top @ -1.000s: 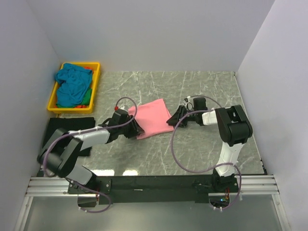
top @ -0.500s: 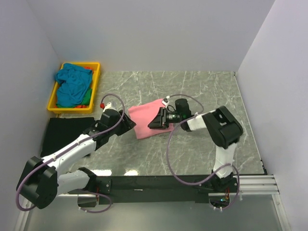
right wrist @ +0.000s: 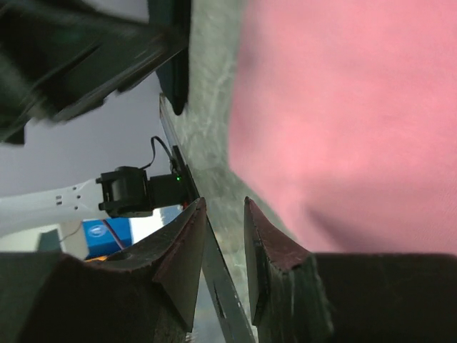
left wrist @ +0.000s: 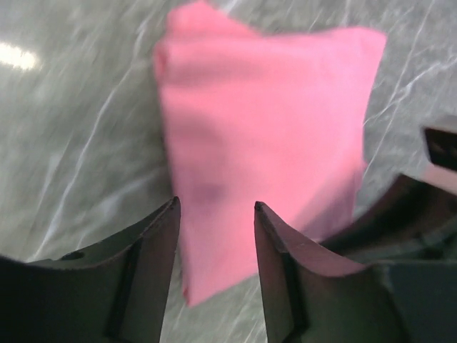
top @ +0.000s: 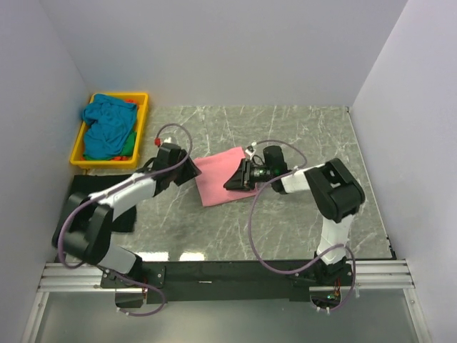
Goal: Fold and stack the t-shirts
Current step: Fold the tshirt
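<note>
Over pink t-shirt [top: 214, 179] now, right jaws.

Overhead rear view, close wrist views, shared pink t-shirt [top: 218, 180]

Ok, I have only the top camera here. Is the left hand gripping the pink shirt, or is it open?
Observer: Open. In its wrist camera the left hand has its fingers apart, and the pink shirt lies flat on the table below them, not pinched.
Operator: And the other one?
Observer: The right hand is also open, with a narrow gap. Only table shows between its fingers; the shirt is off to one side.
Operator: Is the fold tidy?
Observer: Mostly. The left wrist picture, though blurred, shows one layer sticking out at the far left corner.
</note>
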Action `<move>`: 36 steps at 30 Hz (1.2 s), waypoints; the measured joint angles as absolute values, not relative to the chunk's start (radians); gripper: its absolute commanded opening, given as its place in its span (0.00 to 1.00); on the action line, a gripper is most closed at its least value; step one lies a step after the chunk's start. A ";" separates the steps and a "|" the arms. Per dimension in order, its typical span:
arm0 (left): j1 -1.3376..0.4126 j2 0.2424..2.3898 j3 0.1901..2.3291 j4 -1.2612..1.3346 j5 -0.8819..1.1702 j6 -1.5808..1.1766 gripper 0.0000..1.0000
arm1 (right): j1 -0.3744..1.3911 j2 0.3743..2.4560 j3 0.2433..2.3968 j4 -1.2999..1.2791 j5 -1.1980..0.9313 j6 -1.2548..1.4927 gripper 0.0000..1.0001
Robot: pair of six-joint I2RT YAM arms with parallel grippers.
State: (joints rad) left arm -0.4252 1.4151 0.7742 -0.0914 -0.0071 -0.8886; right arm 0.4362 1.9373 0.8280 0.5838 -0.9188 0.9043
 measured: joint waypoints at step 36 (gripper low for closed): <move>-0.289 1.452 1.175 -0.292 -0.036 -0.747 0.99 | 0.469 1.636 0.968 -0.023 -0.601 0.442 0.50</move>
State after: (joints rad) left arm -0.2893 1.4521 1.1751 -0.2920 -0.0360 -0.7467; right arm 0.4690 1.6363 0.9684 -0.0235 -0.6014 0.4419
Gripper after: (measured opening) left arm 0.961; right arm 0.479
